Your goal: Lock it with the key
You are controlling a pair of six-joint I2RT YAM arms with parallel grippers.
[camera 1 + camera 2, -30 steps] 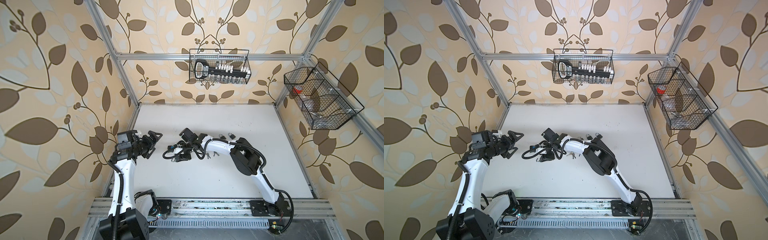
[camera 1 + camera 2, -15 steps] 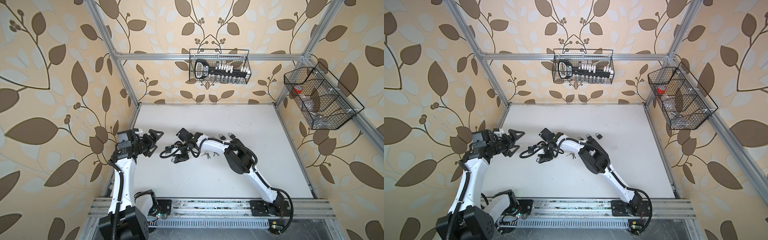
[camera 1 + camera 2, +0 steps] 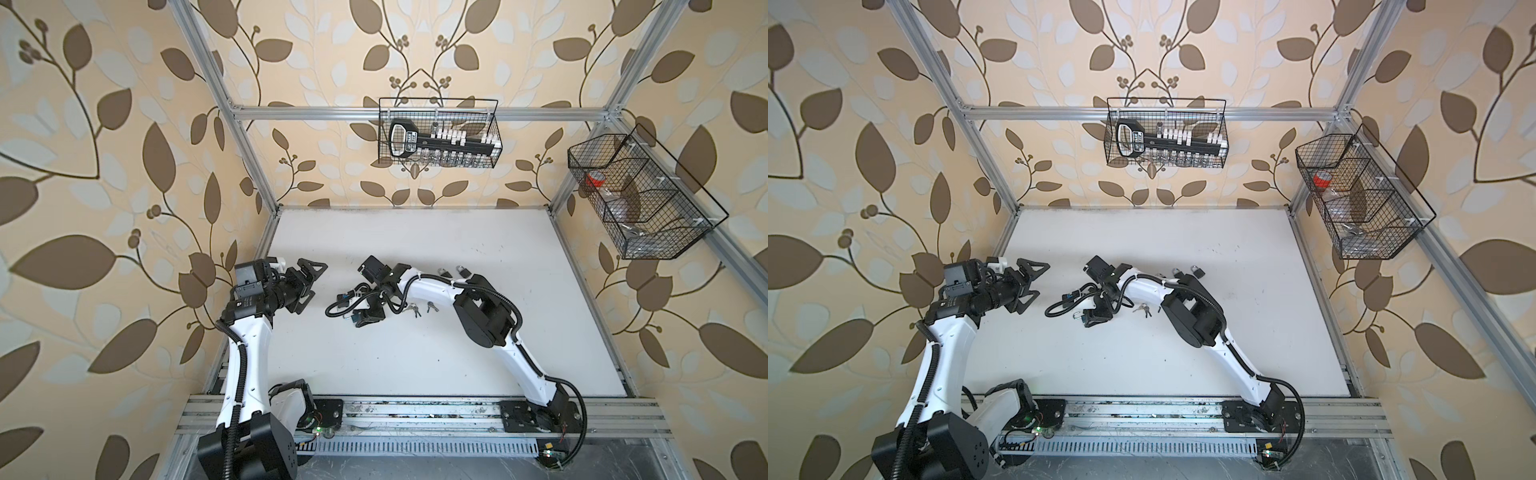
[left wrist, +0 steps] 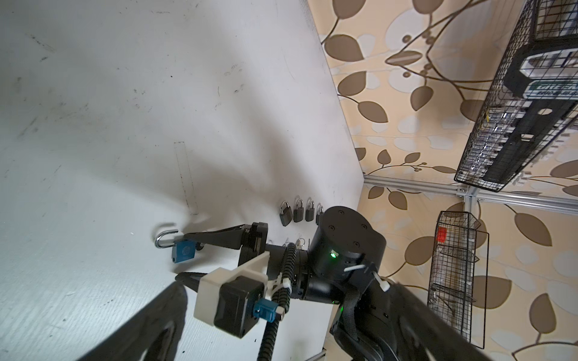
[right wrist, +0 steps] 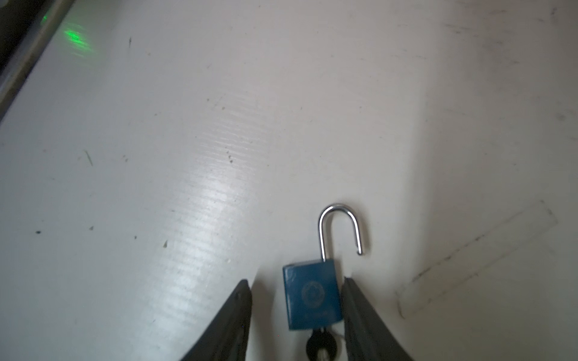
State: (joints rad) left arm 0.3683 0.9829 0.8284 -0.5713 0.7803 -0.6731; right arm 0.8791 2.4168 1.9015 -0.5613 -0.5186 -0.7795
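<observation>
A blue padlock [image 5: 311,297] lies flat on the white table [image 5: 187,140] with its steel shackle [image 5: 341,225] swung open. A black-headed key [image 5: 319,345] sticks out of its base. My right gripper [image 5: 295,281] is low over the table and open, its two fingers on either side of the lock body. One finger touches the body; the other stands clear. The left wrist view shows the same padlock [image 4: 184,251] between those fingers. My left gripper [image 3: 309,282] hovers open and empty, off to the left of the lock.
Loose keys [image 3: 411,308] lie by the right forearm. Several dark padlocks [image 4: 297,214] stand in a row behind the right arm. A wire basket [image 3: 438,133] with a socket set hangs on the back wall. Another basket [image 3: 640,199] hangs on the right wall.
The right arm has shifted a little to the left, its gripper staying low at the blue padlock. The left arm has barely moved.
</observation>
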